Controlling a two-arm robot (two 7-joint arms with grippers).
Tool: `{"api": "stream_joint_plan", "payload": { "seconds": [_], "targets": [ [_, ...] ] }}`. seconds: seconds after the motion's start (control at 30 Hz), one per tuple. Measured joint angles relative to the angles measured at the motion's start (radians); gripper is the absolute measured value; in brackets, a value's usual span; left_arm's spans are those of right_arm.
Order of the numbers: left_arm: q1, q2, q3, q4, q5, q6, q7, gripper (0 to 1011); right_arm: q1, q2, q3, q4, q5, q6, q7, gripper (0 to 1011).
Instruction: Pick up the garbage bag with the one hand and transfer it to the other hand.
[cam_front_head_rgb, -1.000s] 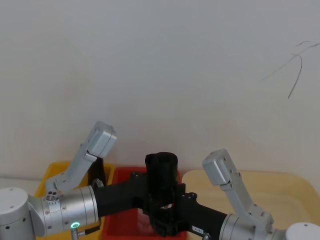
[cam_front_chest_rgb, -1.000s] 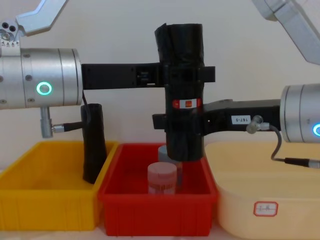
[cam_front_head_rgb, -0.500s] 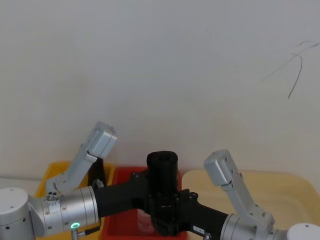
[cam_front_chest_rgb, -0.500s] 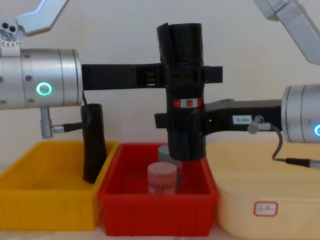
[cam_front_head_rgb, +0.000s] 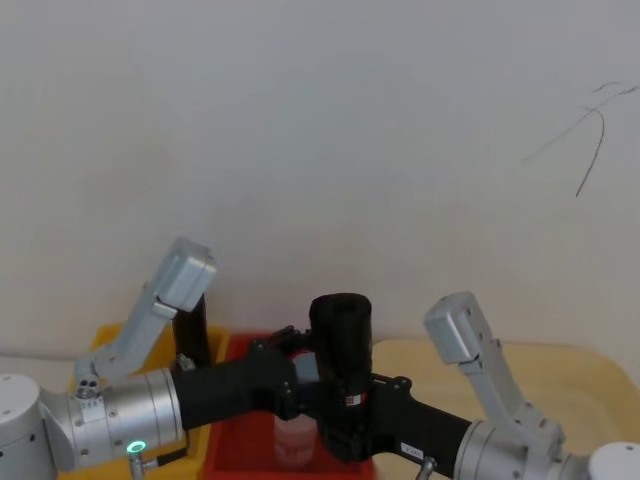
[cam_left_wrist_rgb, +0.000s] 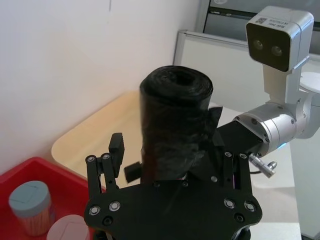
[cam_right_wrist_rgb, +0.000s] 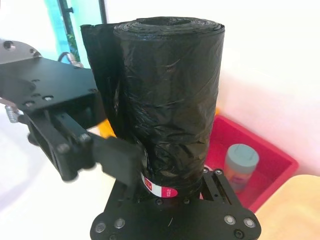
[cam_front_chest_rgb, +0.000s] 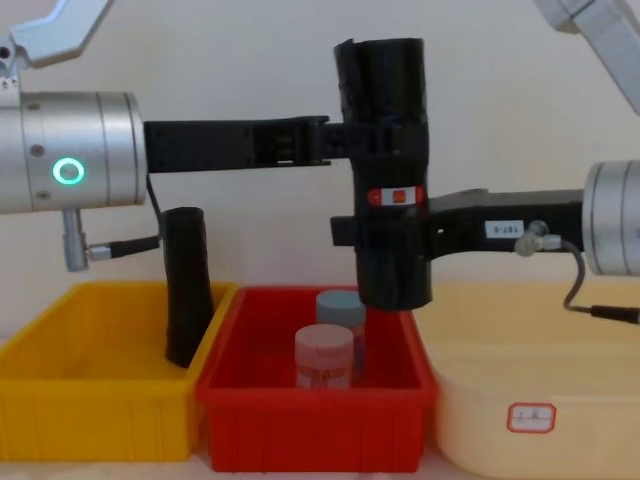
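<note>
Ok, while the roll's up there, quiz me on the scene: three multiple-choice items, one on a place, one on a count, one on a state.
1. Which container does the garbage bag hang over?
A) the yellow bin
B) the red bin
C) the cream tub

2. How many capped jars stand in the red bin?
A) one
B) two
C) three

3. Which arm is clamped on the bag?
A) the left
B) the right
C) neither

Answers:
1 B: in the chest view the bag's lower end sits above the right part of the red bin.
2 B: a front jar stands there, with a rear jar just behind it.
3 B: the right gripper has its jaws closed on the bag near the sticker. The left gripper has its jaws spread either side of the roll, with a gap showing in the left wrist view.
</note>
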Motion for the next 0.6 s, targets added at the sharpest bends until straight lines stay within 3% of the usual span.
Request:
{"api": "stream_joint_plan", "payload": {
  "seconds": [0.6],
  "targets": [
    [0.027, 0.044, -0.076, -0.002, -0.063, -0.007, 0.028, 1002, -0.004, 0.034, 0.065, 0.003, 0.013, 0.011, -0.083, 477]
  ]
}}
